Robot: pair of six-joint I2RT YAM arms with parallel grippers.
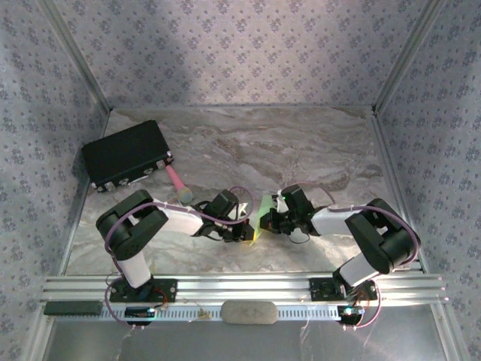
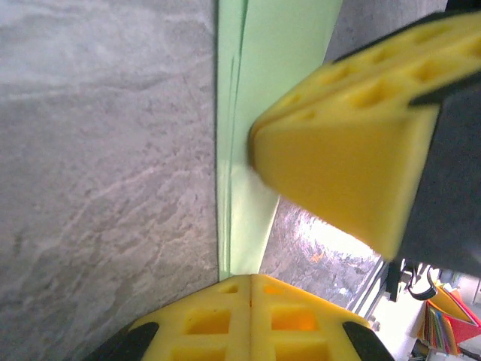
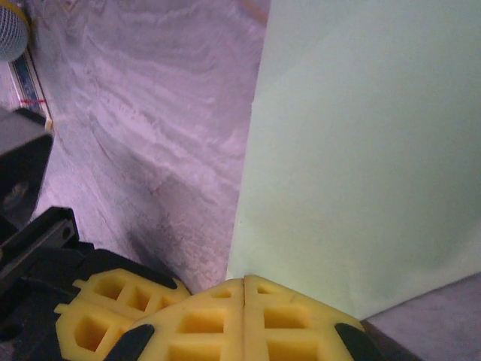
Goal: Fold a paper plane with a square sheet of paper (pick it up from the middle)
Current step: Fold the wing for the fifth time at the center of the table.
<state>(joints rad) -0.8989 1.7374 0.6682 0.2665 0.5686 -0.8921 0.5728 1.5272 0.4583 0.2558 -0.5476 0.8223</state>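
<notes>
- Table [image 1: 301, 143] with a marbled grey top, seen from above, inside walls of patterned paper; a big black box [image 1: 126, 154] lies at the far left, and a pink cylinder [image 1: 176, 180] with a grey tip lies just right of it.
- Both arms reach inward from an aluminium rail [image 1: 248, 286] at the near edge. The left gripper [image 1: 246, 229] and the right gripper [image 1: 272, 222] meet near the middle of the table.
- The pale-green paper [image 1: 260, 213] shows between them as a narrow strip, standing on edge rather than lying flat.
- A grey oblong pad [image 1: 249, 312] rests on the near rail, between the two bases.
- Left wrist view: the left gripper's yellow fingers [image 2: 210, 323] are pressed together at the bottom. The paper's [image 2: 285, 75] near end runs into their seam, so they are clamped on it. The paper is a slim folded strip of several layers, lifted above the table and running away from the camera.
- One yellow finger [image 2: 338, 158] of the right gripper comes in from the right, touching the strip's right face.
- Right wrist view: the right gripper's yellow fingers [image 3: 203, 323] are also pressed together, pinching the lower edge of the paper [image 3: 361, 150] beside its corner. The paper rises as a broad, smooth face.
- The left gripper's yellow finger [image 3: 94, 316] sits just to the left.
</notes>
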